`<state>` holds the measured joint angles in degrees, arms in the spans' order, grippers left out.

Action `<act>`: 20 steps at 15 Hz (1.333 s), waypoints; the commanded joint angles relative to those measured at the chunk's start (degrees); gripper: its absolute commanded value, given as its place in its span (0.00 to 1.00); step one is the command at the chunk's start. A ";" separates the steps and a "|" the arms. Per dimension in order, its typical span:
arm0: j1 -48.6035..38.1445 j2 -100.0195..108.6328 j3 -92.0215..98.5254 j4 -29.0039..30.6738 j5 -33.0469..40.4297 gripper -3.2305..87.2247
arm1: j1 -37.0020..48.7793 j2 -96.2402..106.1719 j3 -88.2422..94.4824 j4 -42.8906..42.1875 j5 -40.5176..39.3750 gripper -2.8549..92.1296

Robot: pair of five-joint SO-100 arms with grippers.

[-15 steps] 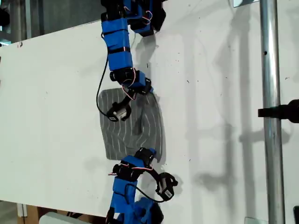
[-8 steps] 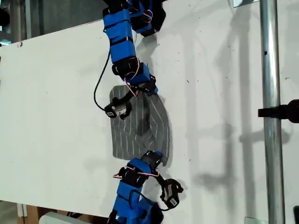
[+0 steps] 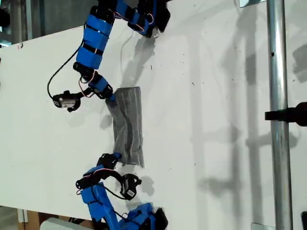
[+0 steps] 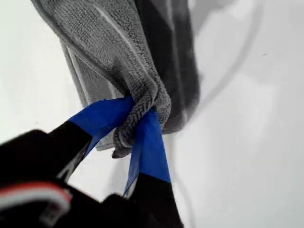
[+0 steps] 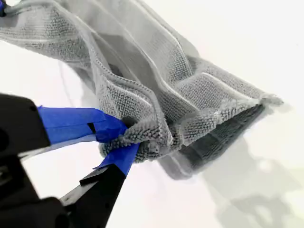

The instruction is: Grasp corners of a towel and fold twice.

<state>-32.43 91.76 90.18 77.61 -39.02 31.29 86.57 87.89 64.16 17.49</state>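
The scene was brightly lit. In the exterior view the white table (image 3: 216, 96) carried soft grey shadows of the arms and a pole, falling toward that view's right. Both wrist views were washed out to near white around the towel (image 4: 118, 52), with the near black parts blurred.

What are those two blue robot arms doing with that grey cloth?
They are folding the towel on the white table. My first gripper and my second gripper are each pinched shut on a bunched corner of it. In the exterior view the towel lies as a narrow doubled strip between the two arms, with its gripped edge lifted, so one fold looks nearly made. The second fold is not yet done.
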 commanded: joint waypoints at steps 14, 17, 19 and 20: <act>-1.41 -7.21 7.12 -10.81 -2.11 0.01 | -4.13 -5.71 9.40 -7.29 5.19 0.03; -0.53 -10.99 5.45 -10.02 -2.37 0.01 | -4.31 -10.46 9.14 -8.44 6.15 0.03; -1.05 -9.76 5.27 -7.73 -2.37 0.10 | -5.10 -8.70 8.53 -5.89 7.56 0.03; -1.93 -8.96 4.31 -4.92 -2.20 0.17 | -5.45 -5.71 8.00 -3.25 8.53 0.05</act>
<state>-33.49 80.24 97.73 69.52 -40.96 26.72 75.76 97.82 58.27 25.05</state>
